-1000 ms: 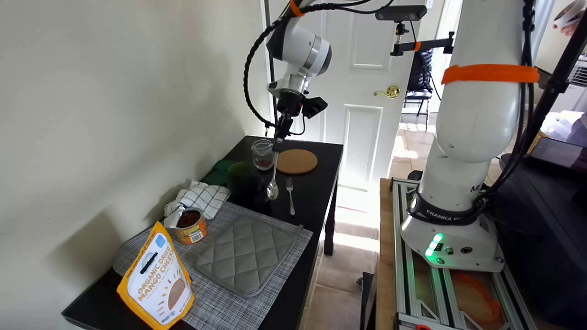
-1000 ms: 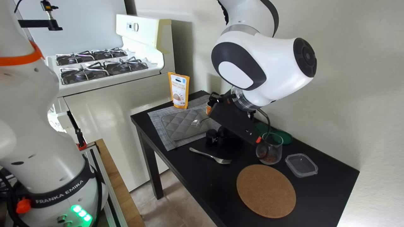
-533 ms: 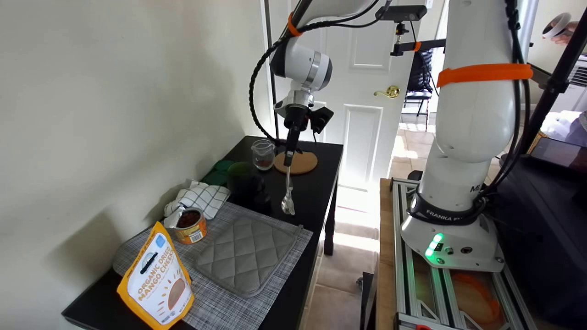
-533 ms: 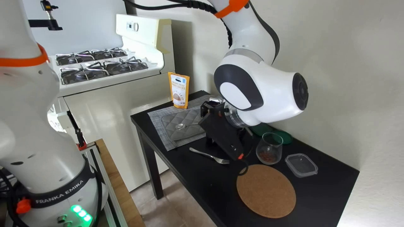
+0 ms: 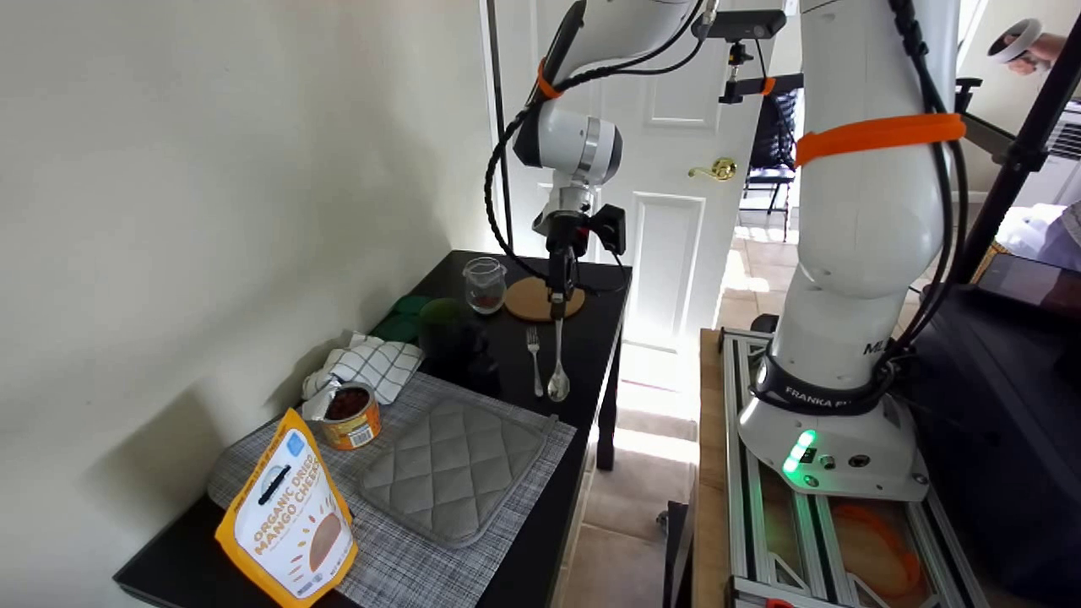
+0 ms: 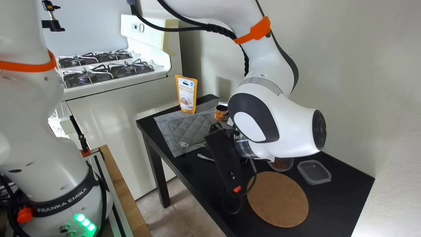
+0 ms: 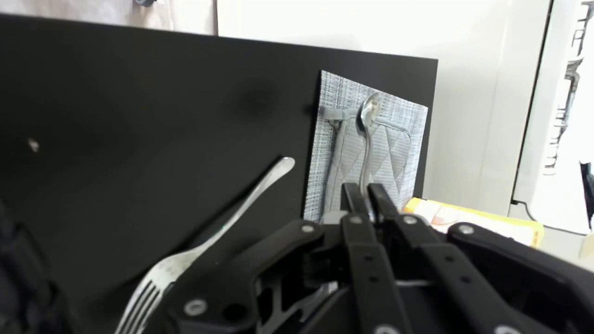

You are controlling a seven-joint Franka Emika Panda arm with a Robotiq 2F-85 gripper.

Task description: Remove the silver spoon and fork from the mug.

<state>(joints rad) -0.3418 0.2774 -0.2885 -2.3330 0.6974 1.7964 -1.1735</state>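
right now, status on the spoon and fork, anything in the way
Tool shut on silver spoon by the handle. Silver fork lying loose on black table. Possible snag there when lowering.

White robot arm [image 6: 266, 62] in an arch, wrist [image 6: 279, 128] angled downward, fingers [image 7: 384, 206] pinched nearly together

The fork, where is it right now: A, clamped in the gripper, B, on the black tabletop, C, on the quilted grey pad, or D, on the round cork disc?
B: in the wrist view the fork lies on the black tabletop, off to one side of the gripper, which is closed on the spoon.
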